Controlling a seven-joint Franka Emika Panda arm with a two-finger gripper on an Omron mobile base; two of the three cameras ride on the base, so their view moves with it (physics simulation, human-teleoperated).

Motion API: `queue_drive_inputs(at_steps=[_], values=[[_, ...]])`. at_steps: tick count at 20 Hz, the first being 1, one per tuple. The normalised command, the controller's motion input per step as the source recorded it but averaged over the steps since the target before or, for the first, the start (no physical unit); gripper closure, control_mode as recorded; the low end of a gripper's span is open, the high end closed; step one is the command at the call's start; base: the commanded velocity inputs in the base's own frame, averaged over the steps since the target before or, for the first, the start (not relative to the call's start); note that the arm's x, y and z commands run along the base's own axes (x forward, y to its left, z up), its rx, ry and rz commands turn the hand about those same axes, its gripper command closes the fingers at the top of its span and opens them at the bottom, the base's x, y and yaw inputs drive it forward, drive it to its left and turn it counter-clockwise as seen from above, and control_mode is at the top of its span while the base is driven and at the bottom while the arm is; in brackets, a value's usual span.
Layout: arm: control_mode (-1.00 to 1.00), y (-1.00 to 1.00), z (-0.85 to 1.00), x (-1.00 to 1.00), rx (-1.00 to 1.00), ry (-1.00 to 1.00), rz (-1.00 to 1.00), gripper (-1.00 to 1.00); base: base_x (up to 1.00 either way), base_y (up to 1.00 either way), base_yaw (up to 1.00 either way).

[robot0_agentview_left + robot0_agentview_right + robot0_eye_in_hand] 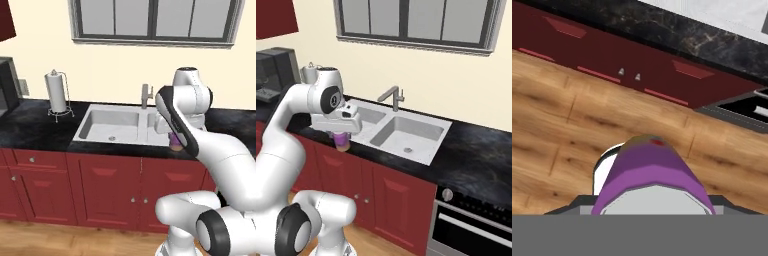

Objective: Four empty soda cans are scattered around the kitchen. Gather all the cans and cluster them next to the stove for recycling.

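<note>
A purple soda can [342,140] with a silver top and an orange base band hangs upright in my gripper [342,135], which is shut on it. The can is level with the counter's front edge, just in front of the sink's left basin [367,117]. In the left base view my forearm covers most of the can [176,142], at the sink's front right corner. In the hand view the can [652,167] sits close to the lens, with wood floor beneath it. The stove's cooktop is out of view.
A double steel sink [107,125] with a faucet [145,96] is set in the black marbled counter [476,155]. A paper towel holder [57,95] stands at the left. An oven front with a knob [471,225] lies to the right. Dark red cabinets [100,187] run below.
</note>
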Motion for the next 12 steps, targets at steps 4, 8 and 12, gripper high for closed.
queue_drive_inputs(at_steps=[4, 8, 12], values=[[1.00, 0.00, 0.00, 0.00, 0.00, 0.00, 0.00, 1.00, 0.33, 0.57, 0.07], [1.00, 0.00, 0.00, 0.00, 0.00, 0.00, 0.00, 1.00, 0.23, 0.81, 0.14], [1.00, 0.00, 0.00, 0.00, 0.00, 0.00, 0.00, 1.00, 0.03, 0.80, 0.27]])
